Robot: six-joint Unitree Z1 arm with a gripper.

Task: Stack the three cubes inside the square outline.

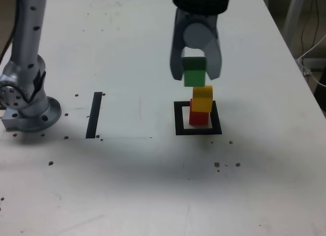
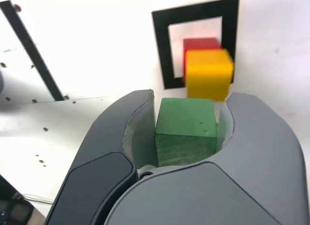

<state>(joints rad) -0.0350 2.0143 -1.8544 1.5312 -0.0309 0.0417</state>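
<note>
Gripper (image 1: 195,73) jaws clamped on green cube (image 1: 194,72) above yellow cube (image 1: 202,98); should've centred over it, then lowered slowly before release.

Light: bright, even, from overhead.
Shadows: a soft broad one on the white tabletop (image 1: 153,165) in the exterior view.
Glare: tabletop washed out in the wrist view.
Focus: both views slightly soft.

The red cube (image 2: 199,44) is mostly hidden behind the yellow cube (image 2: 208,73) in the wrist view. The green cube (image 1: 194,72) has its sides covered by the gripper (image 1: 195,68). The arm's upper part is cut off by the exterior view's top edge.
</note>
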